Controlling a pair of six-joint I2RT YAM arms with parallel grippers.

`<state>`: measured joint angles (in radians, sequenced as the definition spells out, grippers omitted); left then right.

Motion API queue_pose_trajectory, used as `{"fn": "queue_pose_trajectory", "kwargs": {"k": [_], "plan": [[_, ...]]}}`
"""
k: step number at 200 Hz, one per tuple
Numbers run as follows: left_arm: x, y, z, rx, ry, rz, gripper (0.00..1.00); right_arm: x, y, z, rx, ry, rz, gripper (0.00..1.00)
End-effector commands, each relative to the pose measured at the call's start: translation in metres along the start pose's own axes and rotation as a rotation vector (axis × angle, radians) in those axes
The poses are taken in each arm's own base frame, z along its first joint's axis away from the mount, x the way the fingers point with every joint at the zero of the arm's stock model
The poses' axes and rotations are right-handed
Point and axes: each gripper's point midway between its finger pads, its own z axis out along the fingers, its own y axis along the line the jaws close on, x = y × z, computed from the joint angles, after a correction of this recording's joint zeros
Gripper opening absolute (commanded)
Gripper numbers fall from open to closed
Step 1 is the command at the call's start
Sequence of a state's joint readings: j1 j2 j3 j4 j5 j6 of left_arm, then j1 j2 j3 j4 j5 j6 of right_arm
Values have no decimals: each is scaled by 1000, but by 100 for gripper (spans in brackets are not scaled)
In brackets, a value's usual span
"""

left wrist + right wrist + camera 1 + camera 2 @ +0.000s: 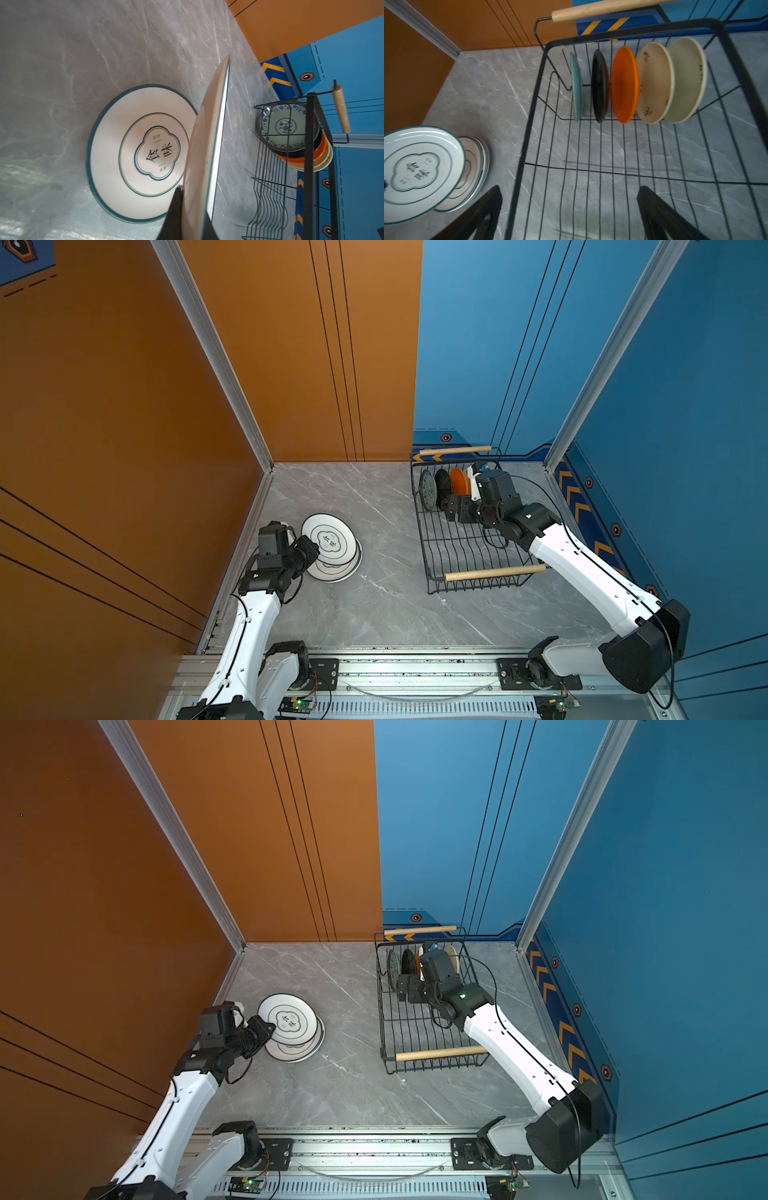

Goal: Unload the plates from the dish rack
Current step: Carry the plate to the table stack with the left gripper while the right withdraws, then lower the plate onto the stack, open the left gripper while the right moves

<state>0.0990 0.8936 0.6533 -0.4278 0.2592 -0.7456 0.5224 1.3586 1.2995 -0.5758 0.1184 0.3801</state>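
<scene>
1. Dark fingers of the right gripper (pixel 569 188) sit nearest in the right wrist view. They are spread as wide as they go, with nothing between them, and hang over the bare near half of the dish rack (pixel 532 116).
2. On the other side, the left gripper (pixel 192 209) is pinched tight on the rim of a large white plate (pixel 207 135). It holds the plate tilted over the stack (pixel 124 145) of matching plates lying flat on the table (pixel 374 614). Whether the plate's low edge touches the stack I cannot tell.
3. I'd judge the job a good half done. The big white plates are all out of the rack, several are stacked (I cannot count them), and the one in hand looks about to join them.
4. Five small plates are left, standing upright in the slots at the rack's far end:
   - teal plate (pixel 576 87)
   - black plate (pixel 600 87)
   - orange plate (pixel 625 85)
   - patterned cream plate (pixel 654 83)
   - plain cream plate (pixel 685 79)
5. On room to move:
   - The table between stack and rack is bare, which gives a wide lane for carrying.
   - The stack lies near the orange wall (pixel 124 448), so the left arm has little space on that side.
   - The rack is tucked against the blue wall (pixel 685 448) in the far corner.
   - Its raised rim and near handle (pixel 494 572) would have to be cleared on any lift out.
   - The held plate sits off-centre over the stack, so it may overhang.
</scene>
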Motion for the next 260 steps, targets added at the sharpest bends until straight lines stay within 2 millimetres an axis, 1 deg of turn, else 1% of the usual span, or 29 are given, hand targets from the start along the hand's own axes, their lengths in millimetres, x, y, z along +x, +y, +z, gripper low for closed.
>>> {"fn": "queue_pose_trajectory", "kwargs": {"k": [1,27,57,104,140,165,190,260], "plan": [[1,19,-2,-75,-9,-11,6,5,-37,-14,195,16,-88,100],[1,27,-1,-102,-10,-26,7,10,-41,-11,211,30,-98,100],[5,39,2,-145,10,-45,9,14,-39,-5,198,52,-105,100],[8,48,7,-178,20,-54,12,18,-38,-2,192,67,-112,100],[10,54,10,-202,31,-56,17,23,-34,4,171,91,-117,100],[13,60,13,-228,46,-62,24,25,-32,8,163,104,-119,100],[17,66,16,-250,61,-67,27,27,-29,9,150,111,-127,100],[23,81,28,-292,89,-72,28,31,-15,13,91,124,-147,100]]}}
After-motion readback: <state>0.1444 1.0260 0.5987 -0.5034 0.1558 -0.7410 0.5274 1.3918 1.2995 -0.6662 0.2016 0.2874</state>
